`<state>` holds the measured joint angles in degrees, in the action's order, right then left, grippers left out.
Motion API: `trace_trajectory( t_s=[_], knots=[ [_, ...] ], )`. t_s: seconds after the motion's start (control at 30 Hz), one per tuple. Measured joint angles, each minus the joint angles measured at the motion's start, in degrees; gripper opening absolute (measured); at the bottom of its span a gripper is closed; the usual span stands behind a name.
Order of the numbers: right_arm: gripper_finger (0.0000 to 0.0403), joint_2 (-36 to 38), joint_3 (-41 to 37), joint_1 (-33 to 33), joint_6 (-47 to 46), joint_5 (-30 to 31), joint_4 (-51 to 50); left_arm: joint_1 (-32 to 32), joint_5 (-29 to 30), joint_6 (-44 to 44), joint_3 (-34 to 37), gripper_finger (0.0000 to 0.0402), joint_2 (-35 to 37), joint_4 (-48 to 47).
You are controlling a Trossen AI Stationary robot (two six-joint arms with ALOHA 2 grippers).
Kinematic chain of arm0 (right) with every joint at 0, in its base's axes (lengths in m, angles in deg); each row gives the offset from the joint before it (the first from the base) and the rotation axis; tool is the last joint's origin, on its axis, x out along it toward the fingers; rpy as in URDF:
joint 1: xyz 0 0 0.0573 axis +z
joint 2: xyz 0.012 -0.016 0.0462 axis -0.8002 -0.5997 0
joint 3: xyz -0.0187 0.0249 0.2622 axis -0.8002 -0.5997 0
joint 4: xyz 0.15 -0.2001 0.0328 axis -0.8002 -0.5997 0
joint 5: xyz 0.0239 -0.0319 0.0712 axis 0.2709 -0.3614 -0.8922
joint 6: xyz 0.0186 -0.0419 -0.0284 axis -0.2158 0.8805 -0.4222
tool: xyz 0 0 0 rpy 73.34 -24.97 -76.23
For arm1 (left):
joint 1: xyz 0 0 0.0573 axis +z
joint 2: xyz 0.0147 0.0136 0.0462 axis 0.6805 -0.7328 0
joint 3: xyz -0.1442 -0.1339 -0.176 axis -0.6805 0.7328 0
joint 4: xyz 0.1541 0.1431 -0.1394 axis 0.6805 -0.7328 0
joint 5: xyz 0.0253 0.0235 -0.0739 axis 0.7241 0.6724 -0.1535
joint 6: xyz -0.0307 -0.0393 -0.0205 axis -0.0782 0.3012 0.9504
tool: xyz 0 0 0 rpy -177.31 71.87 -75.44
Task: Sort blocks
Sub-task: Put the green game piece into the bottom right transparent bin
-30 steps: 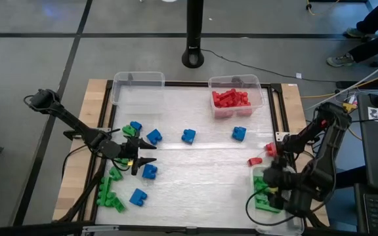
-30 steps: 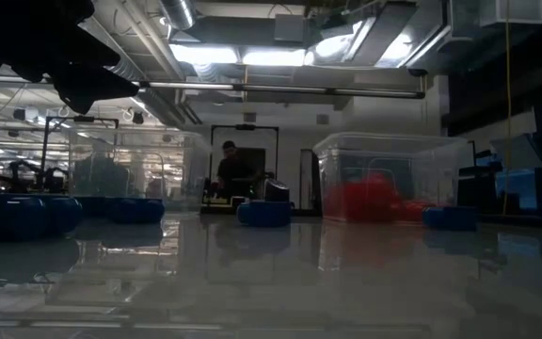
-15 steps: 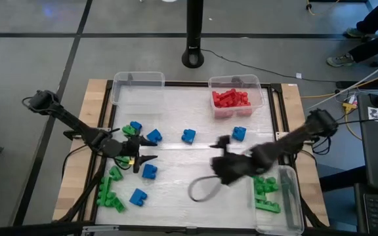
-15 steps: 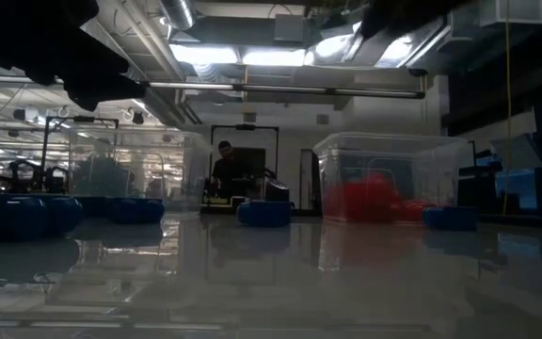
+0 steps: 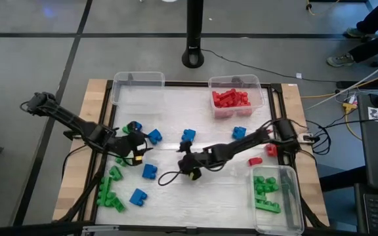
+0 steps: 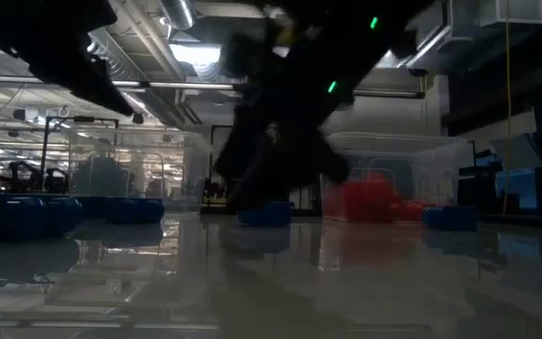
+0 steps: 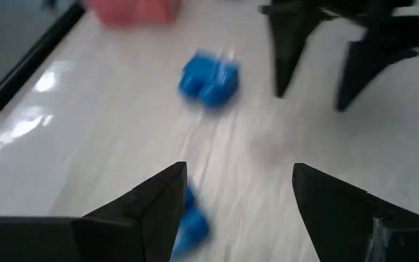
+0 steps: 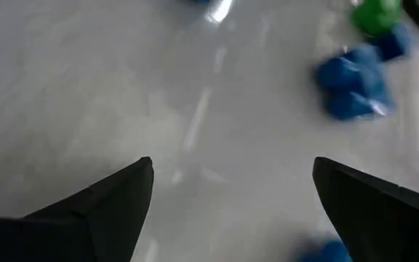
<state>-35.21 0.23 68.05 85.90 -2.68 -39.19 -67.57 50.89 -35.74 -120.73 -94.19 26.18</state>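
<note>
white table (image 5: 209,190) | blue blocks (image 5: 188,136): six loose | left hand (image 5: 138,148): open, empty | right hand (image 5: 184,162): wide, empty

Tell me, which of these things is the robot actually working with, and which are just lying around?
Part of the job:
blue blocks
green blocks
red blocks
clear bins
left gripper
right gripper

Just there:
black pole base
cables

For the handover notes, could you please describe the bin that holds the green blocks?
On the white table, look to the near right corner, by the right arm's base. The clear bin there holds only green blocks; the other filled bin holds red blocks.
</note>
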Motion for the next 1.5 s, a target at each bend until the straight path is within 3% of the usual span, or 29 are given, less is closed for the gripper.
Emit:
trace_trajectory(
  t_s=[0.23,0.5,1.1,1.4,1.5],
  knots=[
    [0.0374,-6.77,0.25,-0.24,-0.07,-1.77,11.40,0.57,-0.62,11.49,-9.03,0.0239,-8.29,-29.02],
    [0.0374,-7.28,0.05,-0.31,0.11,-1.90,15.48,1.99,-4.92,23.36,-9.05,0.0239,-17.40,-47.71],
    [0.0374,-7.41,0.00,-0.31,1.48,-1.77,16.64,17.12,-8.50,16.91,-6.14,0.0239,-34.15,-38.64],
    [0.0374,-7.41,0.00,-0.31,1.75,-1.76,16.65,18.32,-4.06,16.06,-6.26,0.0238,-39.59,-34.17],
    [0.0374,-7.41,0.00,-0.31,1.77,-1.76,16.63,17.85,-3.10,16.36,-6.25,0.0221,-39.68,-34.29]
  ],
)
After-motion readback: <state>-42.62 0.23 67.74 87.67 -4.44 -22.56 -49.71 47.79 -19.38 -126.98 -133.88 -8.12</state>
